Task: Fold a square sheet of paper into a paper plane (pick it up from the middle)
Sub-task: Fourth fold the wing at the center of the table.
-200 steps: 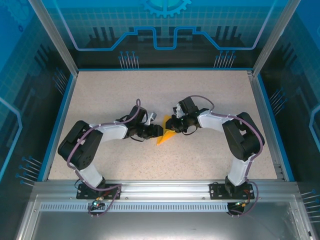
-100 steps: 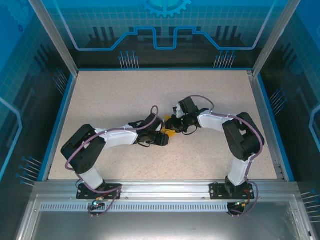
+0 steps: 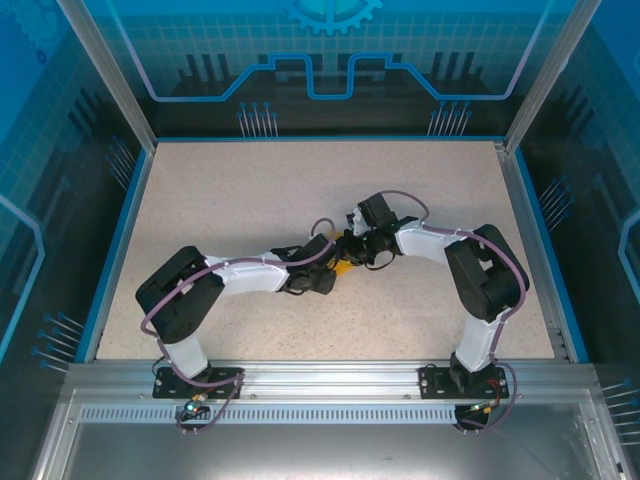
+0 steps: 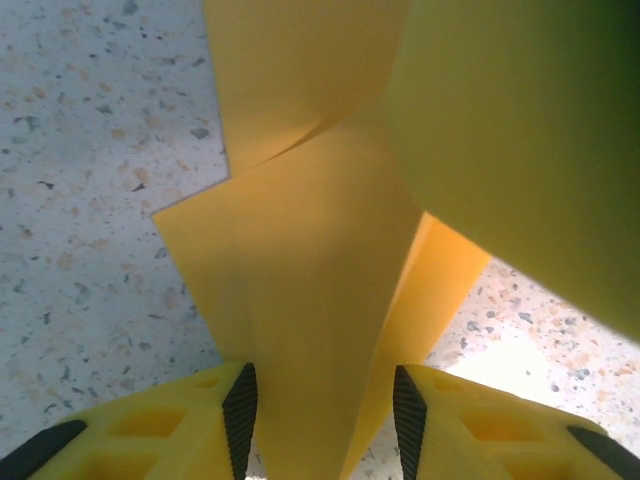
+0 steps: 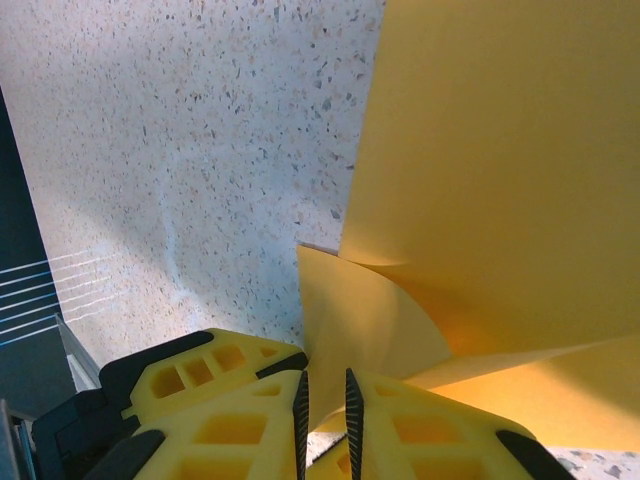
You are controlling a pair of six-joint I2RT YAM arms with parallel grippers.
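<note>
- The paper (image 3: 343,266) sits at the middle of the table (image 3: 220,200), partly folded, lifted into loose flaps and not lying flat.
- Right claw (image 5: 325,400): jaws pressed almost together, pinching a curled flap of the paper that runs down into the slit between them. The rest of the sheet fans up and away to its right.
- Left claw (image 4: 322,410): jaws stand partly spread and straddle a folded band of the paper. The band nearly fills the gap, and I cannot tell whether the pads (image 4: 240,410) are biting it yet.
- The relation I care about: from the left claw the band runs straight ahead, its long axis in line with the claw's reach, so a close would catch it across its width, near the end closest to me.
- From above, the two claws meet nose to nose, the left coming from the near left and the right from the far right, with just a sliver of paper showing between them. Both are at the sheet; the right one has the sure hold.
- In the way, I judge, is only the other claw: they are very close, so any sideways shift risks a knock or a tear.
- A blurred yellow mass hangs at the upper right of the left wrist view; I cannot tell whether it is paper or a finger.
</note>
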